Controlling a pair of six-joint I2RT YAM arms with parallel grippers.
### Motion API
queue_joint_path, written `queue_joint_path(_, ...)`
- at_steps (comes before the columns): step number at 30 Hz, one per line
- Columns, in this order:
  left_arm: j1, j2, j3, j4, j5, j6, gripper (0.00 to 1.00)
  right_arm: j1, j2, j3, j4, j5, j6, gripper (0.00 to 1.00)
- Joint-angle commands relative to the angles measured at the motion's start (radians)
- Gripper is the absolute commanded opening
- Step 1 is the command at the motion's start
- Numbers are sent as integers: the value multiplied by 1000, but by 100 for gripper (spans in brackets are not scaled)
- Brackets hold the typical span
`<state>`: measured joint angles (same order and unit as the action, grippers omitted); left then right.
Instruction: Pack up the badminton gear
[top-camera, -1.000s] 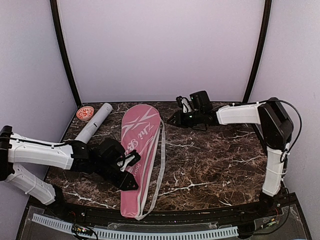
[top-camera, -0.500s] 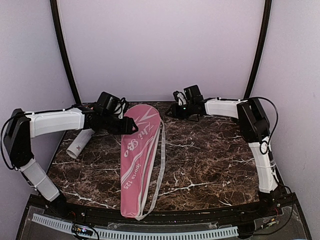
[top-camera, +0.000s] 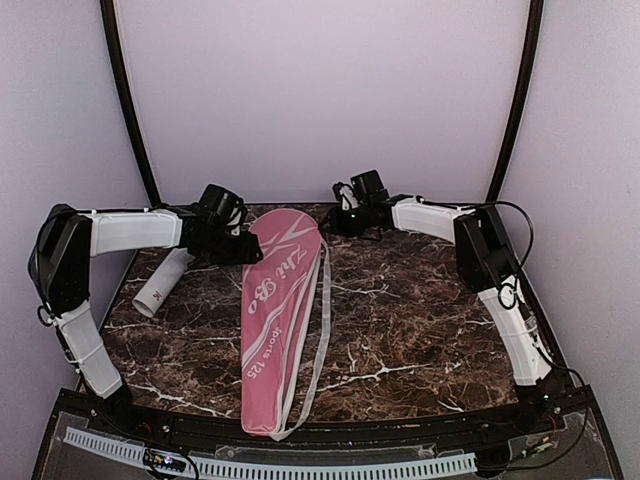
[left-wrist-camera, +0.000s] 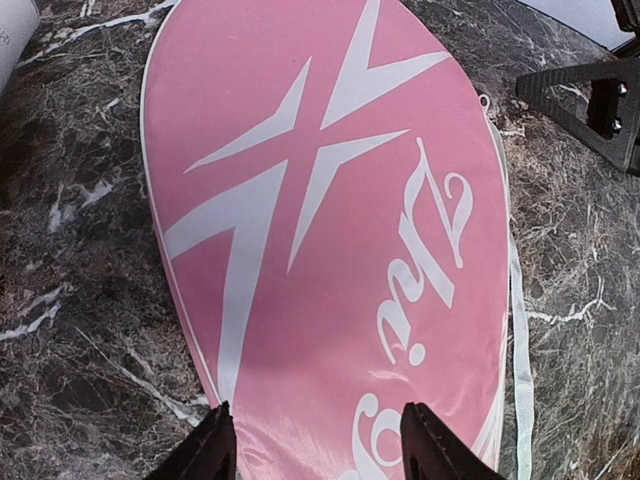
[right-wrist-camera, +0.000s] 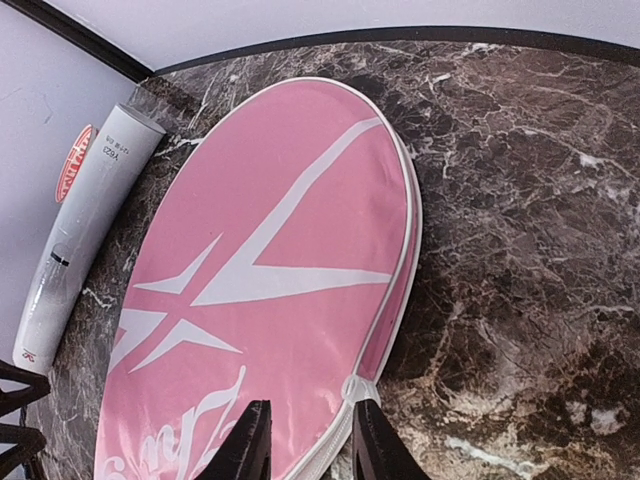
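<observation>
Handle end of the pink bag (top-camera: 275, 320) sits nearest, at the front edge of the table (top-camera: 430, 310). The bag runs away from the bases, flat, lettering up, w/ a white strap (top-camera: 320, 330) trailing along its right side. Left of it and apart from it, the white tube (top-camera: 168, 272) lies angled twd the bag's head. The red cap (right-wrist-camera: 75, 165) shows just beside the tube's far end; can't tell if it's on or off. No rackets or shuttlecocks visible; inside or not, can't tell.

Further back, the left gripper (left-wrist-camera: 320, 445) hangs over the bag's wide head near its left rim, fingers apart, holding nothing. Farthest, the right gripper (right-wrist-camera: 308, 445) is at the head's right rim, fingers also apart w/ a narrower gap. The zip pull (right-wrist-camera: 352, 388) is just ahead of them, nothing clamped.

Step looks like working the zip. To do it well:
- Left should press the head flat first so the fabric doesn't slide.
- Right should come square onto the small pull and close fully.
- Right should then follow the rim's curve low to the table, not lift.

Pull is tiny & fabric slack, so a missed pinch or bunching is the likely snag.
</observation>
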<state>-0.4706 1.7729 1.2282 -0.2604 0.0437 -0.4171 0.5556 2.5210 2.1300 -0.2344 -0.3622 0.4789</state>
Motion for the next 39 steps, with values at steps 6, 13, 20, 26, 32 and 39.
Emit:
queue_joint_path(6, 1, 4, 21, 31, 23, 16, 58, 16, 86, 134, -57, 63, -17, 28)
queue_joint_path(13, 1, 2, 6, 41, 26, 17, 58, 20, 113, 169, -62, 65, -14, 27)
queue_joint_path(20, 3, 2, 3, 50, 25, 13, 58, 25, 139, 206, -66, 60, -8, 24)
queue_joint_path(26, 3, 7, 2, 54, 27, 10, 58, 24, 147, 213, -65, 60, -7, 23)
queue_joint_path(32, 4, 10, 7, 60, 28, 10, 58, 26, 154, 222, -73, 76, -8, 17)
queue_joint_path(39, 4, 49, 68, 85, 48, 46, 58, 25, 150, 218, -86, 91, -8, 0)
